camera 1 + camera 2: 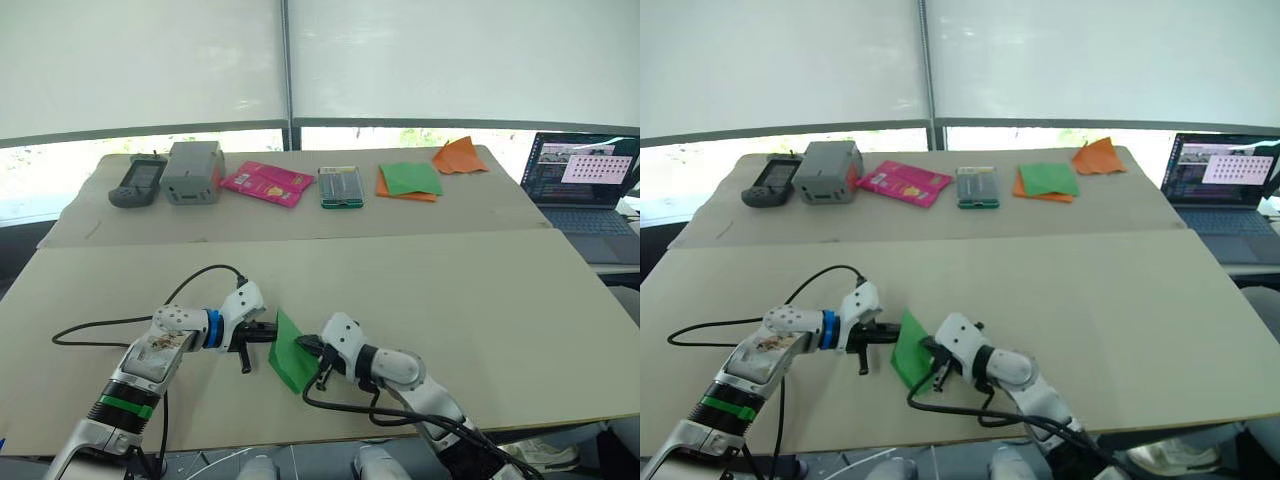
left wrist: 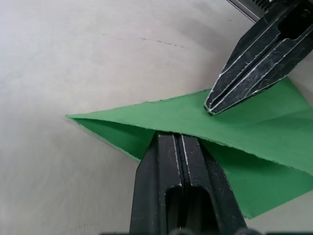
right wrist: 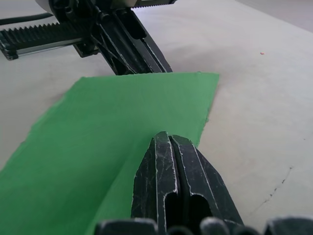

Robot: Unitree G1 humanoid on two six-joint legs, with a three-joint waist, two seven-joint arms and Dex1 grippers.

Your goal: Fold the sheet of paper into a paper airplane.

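The sheet of paper (image 1: 290,352) is bright green and folded along a crease. It is held tilted just above the near table (image 1: 480,300), between my two grippers. My left gripper (image 1: 268,335) reaches in from the left, and in the left wrist view its fingers (image 2: 168,147) are shut on the paper's (image 2: 146,115) folded edge. From the right comes my right gripper (image 1: 306,346), shut, with its tip (image 2: 212,105) on the upper flap. In the right wrist view the paper (image 3: 98,122) spreads ahead of the closed fingers (image 3: 159,161), which meet its edge. The left gripper (image 3: 146,54) lies beyond.
The far table (image 1: 300,215) holds a dark handheld unit (image 1: 137,180), a grey box (image 1: 192,171), a pink packet (image 1: 266,182), a green-edged case (image 1: 340,187), a green-and-orange paper stack (image 1: 408,181) and an orange pointed shape (image 1: 459,156). A laptop (image 1: 585,180) stands at the right. Black cables (image 1: 190,280) trail from both arms.
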